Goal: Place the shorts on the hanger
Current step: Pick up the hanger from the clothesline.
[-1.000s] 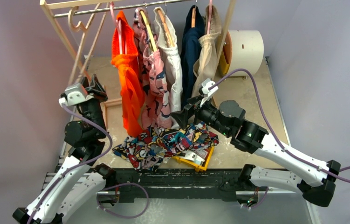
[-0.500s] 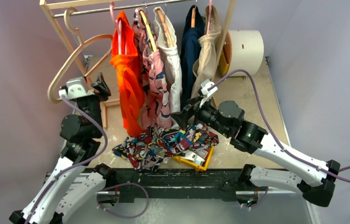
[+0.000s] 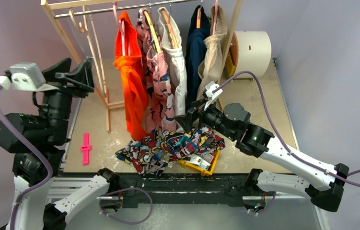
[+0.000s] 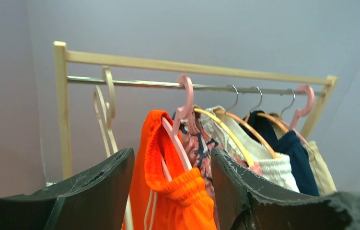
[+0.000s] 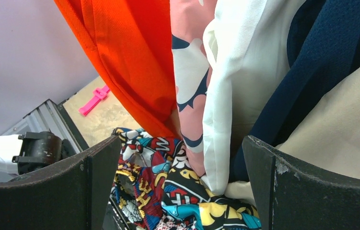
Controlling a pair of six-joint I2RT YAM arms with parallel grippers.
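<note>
Shorts [image 3: 168,146] crumpled, just beneath right end effector [image 3: 186,120], jaws spread wide

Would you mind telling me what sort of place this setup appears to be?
Probably a robotics lab bench staged as a small wardrobe: a wooden clothes rack holds hung garments on a tabletop, robot arms are bolted at its near edge, and plain purple walls surround it.

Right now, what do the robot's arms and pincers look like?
The left arm and right arm have white shells, black joints and a looping purple cable. The left pincer and right pincer have broad, scuffed black fingers.
</note>
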